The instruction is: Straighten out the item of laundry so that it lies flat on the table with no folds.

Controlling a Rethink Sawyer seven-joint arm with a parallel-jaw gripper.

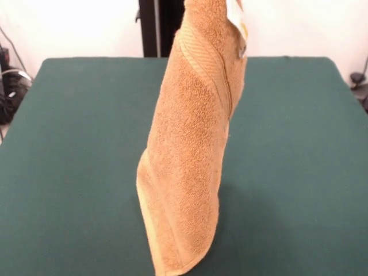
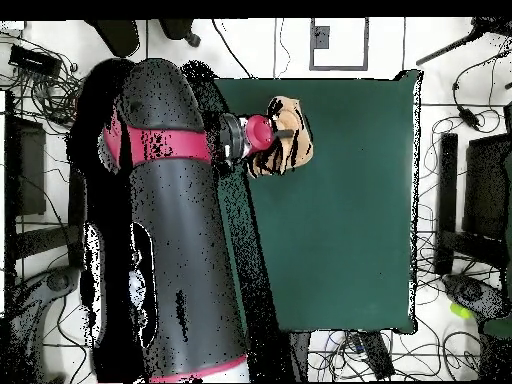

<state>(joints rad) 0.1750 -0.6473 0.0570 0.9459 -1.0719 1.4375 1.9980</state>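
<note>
While the terry towel hangs bunched above the felt table, the gripper is holding it.

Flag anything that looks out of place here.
The towel is odd: it hangs upright in mid-air above the table, draped in a long fold from the picture's top rather than lying flat. Its white tag shows near the top.

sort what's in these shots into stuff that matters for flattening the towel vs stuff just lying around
Part of the job:
- orange-tan terry hand towel, hanging lifted above the table, with a small white tag near its top
- dark green felt-topped table
- red and black robot arm, its end over the towel

Just lying about:
- black cables on the floor beside the table
- dark equipment at the table's edge
</note>
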